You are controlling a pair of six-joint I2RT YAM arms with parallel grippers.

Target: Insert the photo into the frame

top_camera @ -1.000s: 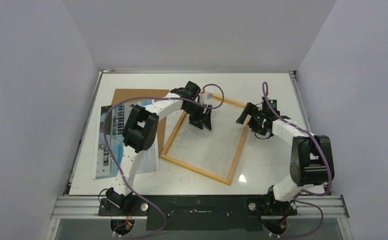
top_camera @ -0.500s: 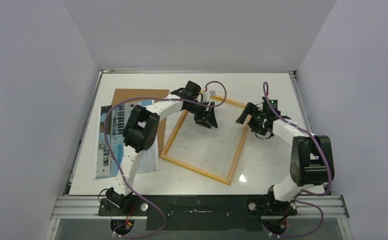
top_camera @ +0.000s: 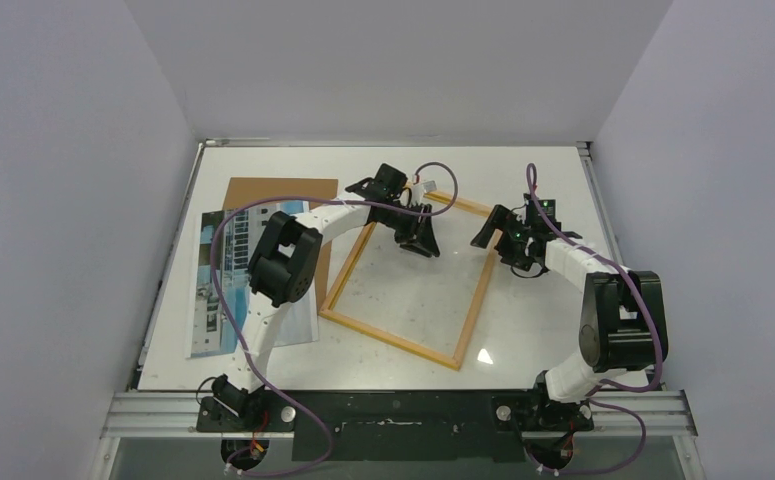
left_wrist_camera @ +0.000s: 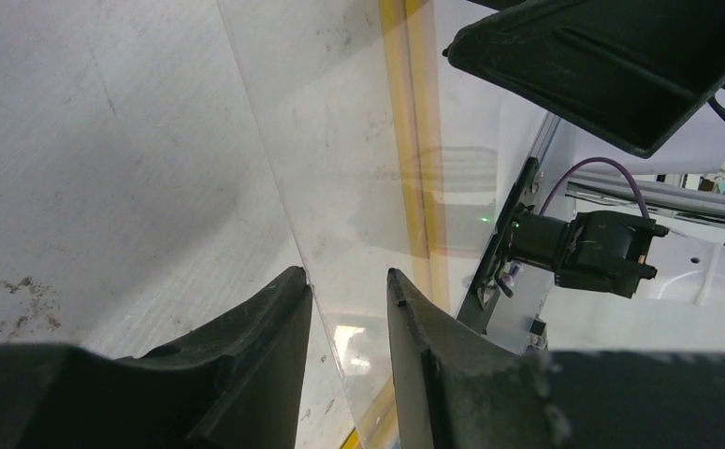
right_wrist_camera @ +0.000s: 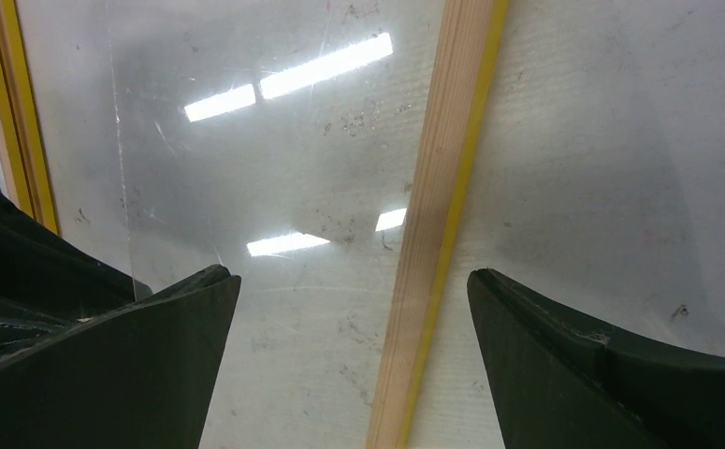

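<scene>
Firstly, photo (top_camera: pixel 213 290) is laid picture-side up at left of table (top_camera: pixel 543 170), overlapping brown backing panel (top_camera: pixel 263 192). Frame (top_camera: pixel 393 340) is placed at middle, wooden back up. Left gripper (top_camera: pixel 425 246) is positioned over its far part, fingers narrowly apart, edge of clear sheet (left_wrist_camera: pixel 340 140) seen between them. Right gripper (right_wrist_camera: pixel 351 277) is spread wide above right rail.

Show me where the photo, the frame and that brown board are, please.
Photo (top_camera: pixel 211 285): top view, on the printed building near its left edge.
Frame (top_camera: pixel 388 339): top view, on the middle of its near rail.
Brown board (top_camera: pixel 263 187): top view, on its bare far part.
</scene>
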